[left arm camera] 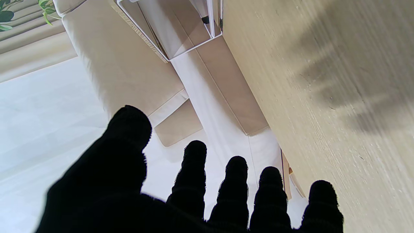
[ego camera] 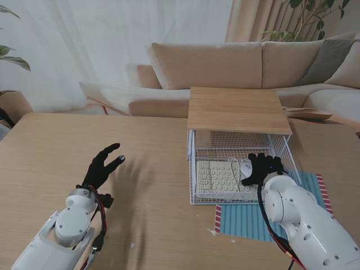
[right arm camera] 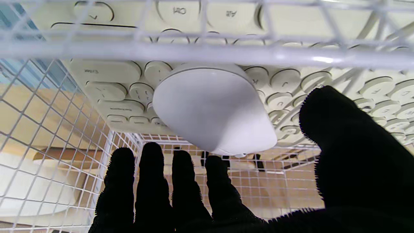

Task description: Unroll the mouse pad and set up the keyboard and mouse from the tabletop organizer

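Our right hand point(right arm camera: 207, 194) hovers spread inside the organizer point(ego camera: 194, 169) over the mouse point(right arm camera: 210, 106), which rests on the keyboard point(ego camera: 216, 179). The mouse looks light, smooth and slippery; we should pinch its flanks. Left hand point(ego camera: 101, 167) is spread, holding nothing.

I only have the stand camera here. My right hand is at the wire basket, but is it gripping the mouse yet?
Observer: Not yet. On the right wrist camera the right hand is open, and its fingers show no contact with the mouse.
Operator: Where does the mouse sit?
Observer: On the keyboard, over its round keys.
Operator: Is the left hand carrying anything?
Observer: No. On the left wrist camera the left hand is spread and holds nothing.
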Available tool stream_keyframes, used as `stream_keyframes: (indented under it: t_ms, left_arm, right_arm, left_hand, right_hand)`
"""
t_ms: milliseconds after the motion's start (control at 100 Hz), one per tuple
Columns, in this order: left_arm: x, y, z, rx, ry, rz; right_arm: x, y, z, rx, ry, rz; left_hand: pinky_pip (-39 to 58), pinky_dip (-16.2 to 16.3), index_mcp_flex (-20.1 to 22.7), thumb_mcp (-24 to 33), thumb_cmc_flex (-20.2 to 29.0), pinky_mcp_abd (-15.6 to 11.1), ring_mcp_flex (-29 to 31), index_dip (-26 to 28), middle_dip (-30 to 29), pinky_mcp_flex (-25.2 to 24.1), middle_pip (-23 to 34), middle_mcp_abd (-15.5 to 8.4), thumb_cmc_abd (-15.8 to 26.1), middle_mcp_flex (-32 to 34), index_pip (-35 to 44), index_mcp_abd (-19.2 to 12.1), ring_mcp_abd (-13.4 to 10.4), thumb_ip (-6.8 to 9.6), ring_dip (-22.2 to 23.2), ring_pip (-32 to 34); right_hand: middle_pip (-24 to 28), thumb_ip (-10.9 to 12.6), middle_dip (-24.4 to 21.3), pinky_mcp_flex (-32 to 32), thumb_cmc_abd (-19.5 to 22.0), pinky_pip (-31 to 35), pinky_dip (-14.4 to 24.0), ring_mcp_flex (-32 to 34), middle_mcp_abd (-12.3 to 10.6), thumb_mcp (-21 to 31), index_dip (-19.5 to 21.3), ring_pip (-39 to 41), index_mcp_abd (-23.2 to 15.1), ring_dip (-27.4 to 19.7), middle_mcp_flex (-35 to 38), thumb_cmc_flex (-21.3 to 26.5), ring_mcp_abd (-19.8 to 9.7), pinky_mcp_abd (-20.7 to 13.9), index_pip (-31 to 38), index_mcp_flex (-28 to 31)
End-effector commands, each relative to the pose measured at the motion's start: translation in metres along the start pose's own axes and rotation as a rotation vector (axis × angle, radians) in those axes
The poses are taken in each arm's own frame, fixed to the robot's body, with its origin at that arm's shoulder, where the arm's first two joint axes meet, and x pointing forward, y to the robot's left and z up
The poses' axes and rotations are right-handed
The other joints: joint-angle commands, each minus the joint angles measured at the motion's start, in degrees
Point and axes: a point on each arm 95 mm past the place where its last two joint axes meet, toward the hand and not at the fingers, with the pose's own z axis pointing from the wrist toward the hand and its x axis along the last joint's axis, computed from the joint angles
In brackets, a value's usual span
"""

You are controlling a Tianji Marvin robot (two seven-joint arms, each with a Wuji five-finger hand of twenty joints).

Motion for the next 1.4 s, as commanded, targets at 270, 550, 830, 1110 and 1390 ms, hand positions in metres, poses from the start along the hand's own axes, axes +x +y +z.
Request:
stream_keyframes:
  t_ms: [270, 550, 830, 1110, 1390]
  left_arm:
    - [0.001, 0.003, 0.001, -0.017, -0.003, -0.004]
    - [0.001, 0.004, 0.001, -0.02, -0.007, -0.011]
    - [0.001, 0.005, 0.001, -0.023, -0.008, -0.012]
    - [0.001, 0.006, 0.001, -0.022, -0.01, -0.013]
    - [0.001, 0.006, 0.001, -0.024, -0.01, -0.015]
  right_arm:
    - [-0.008, -0.007, 0.004, 0.047, -0.031, 0.003]
    - [-0.01, -0.013, 0.004, 0.071, -0.04, 0.049]
    - [-0.007, -0.02, 0.007, 0.072, -0.047, 0.057]
    - [-0.005, -0.026, 0.01, 0.09, -0.055, 0.056]
    - [0.0, -0.025, 0.015, 0.049, -0.036, 0.07]
  left_hand:
    - [-1.19, 1.39, -0.73, 1.05, 0.09, 0.05, -2.01, -0.08, 0.24, -0.78, 0.59, -1.52, -0.83, -1.22, -0.21, -0.37, 0.08, 2.01, 0.86, -0.27]
    - [-1.24, 1.37, -0.69, 1.4, 0.08, 0.06, -2.06, -0.08, 0.26, -0.76, 0.63, -1.59, -0.97, -1.19, -0.2, -0.29, 0.07, 2.03, 0.85, -0.3]
    - [-1.26, 1.37, -0.75, 1.56, -0.02, 0.04, -2.0, -0.08, 0.28, -0.75, 0.67, -1.57, -1.12, -1.18, -0.19, -0.28, 0.02, 2.01, 0.87, -0.23]
    - [-1.31, 1.34, -0.78, 1.77, -0.01, 0.07, -1.99, -0.07, 0.26, -0.74, 0.63, -1.49, -1.28, -1.2, -0.17, -0.19, 0.05, 2.02, 0.87, -0.21]
    - [-1.29, 1.35, -0.92, 1.91, -0.08, 0.03, -1.98, -0.07, 0.28, -0.73, 0.66, -1.52, -1.4, -1.22, -0.18, -0.11, 0.07, 2.01, 0.89, -0.16]
  right_hand:
    - [0.35, 1.66, 0.76, 0.04, -1.55, -1.41, -0.84, -0.69, -0.19, 3.26, 0.24, 1.59, 0.72, 0.06, -0.97, -0.02, -0.41, -1.14, 0.53, -1.84]
    - [15.34, 1.92, 6.34, 2.64, -2.49, 4.39, -0.36, 4.05, 0.1, 6.11, 1.28, 9.8, 3.46, 4.29, -1.76, 3.48, 0.1, -0.64, 4.31, 1.75]
    - [20.89, 2.23, 10.25, 4.57, -4.29, 8.56, -0.8, 6.94, 0.59, 9.2, 2.86, 15.56, 4.15, 7.14, -0.57, 6.32, 0.34, -0.1, 8.64, 3.13]
    - [23.15, 2.53, 12.51, 8.55, -4.96, 14.16, -1.62, 10.87, 0.3, 11.81, 4.15, 20.24, 3.33, 9.49, 0.08, 10.11, 0.59, 1.46, 12.64, 1.79]
    - [27.61, 4.01, 17.17, 15.07, -4.12, 22.91, 1.09, 18.48, -1.32, 17.15, 5.5, 30.2, 1.92, 14.18, 2.28, 18.47, -1.78, 1.52, 18.75, 1.02]
